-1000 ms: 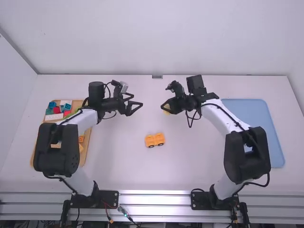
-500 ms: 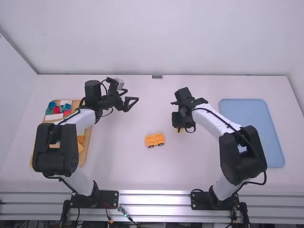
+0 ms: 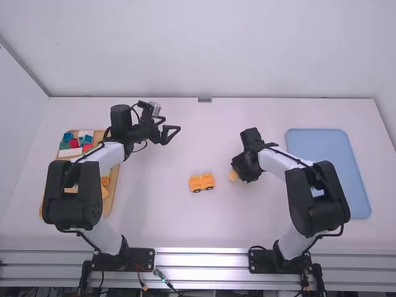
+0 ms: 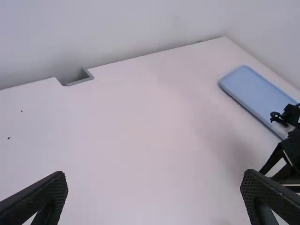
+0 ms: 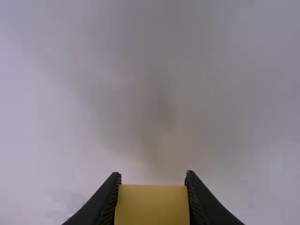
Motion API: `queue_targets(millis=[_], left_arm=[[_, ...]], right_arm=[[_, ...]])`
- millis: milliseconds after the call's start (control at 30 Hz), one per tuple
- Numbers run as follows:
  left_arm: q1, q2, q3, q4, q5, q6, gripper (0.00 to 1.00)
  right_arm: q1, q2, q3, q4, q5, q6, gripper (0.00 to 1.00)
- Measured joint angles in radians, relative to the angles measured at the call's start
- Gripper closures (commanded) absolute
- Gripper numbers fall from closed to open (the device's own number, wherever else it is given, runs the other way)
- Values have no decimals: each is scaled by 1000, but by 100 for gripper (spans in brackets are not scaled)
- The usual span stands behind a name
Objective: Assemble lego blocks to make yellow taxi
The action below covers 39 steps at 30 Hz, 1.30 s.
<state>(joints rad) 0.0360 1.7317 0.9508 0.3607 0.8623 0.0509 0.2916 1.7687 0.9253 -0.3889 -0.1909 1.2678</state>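
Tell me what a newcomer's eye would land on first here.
Probably the bright orange wheeled build, near the middle of the white table. Next, likely the yellow block clamped in the right gripper, to the build's right. Then perhaps the big blue tray at the table's right.

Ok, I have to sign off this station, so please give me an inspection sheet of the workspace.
Surface: white table, two small dark marks.
Job's things: yellow plastic block in the right claw; yellow-orange block piece with dark wheels on the table.
Clutter: red, white and teal blocks in the light-brown tray at left; flat blue tray at right.
Grippers: left claw open, holding nothing; right claw shut on its block.
Cables: black cables along both arms.
Surroundings: pale walls, grey bracket at the far edge.
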Motion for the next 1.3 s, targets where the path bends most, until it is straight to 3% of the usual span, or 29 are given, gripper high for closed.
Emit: queue_targets(millis=[367, 633, 1133, 1300], left_arm=[[0, 0, 0, -24, 0, -6, 1], [0, 0, 0, -34, 0, -6, 1], [0, 0, 0, -39, 0, -6, 1], [0, 0, 0, -41, 0, -6, 1]], right_arm=[[2, 0, -19, -92, -34, 318, 100], [66, 0, -19, -89, 50, 485, 100], [55, 0, -24, -56, 78, 557, 100], [55, 0, -27, -59, 79, 558, 95]])
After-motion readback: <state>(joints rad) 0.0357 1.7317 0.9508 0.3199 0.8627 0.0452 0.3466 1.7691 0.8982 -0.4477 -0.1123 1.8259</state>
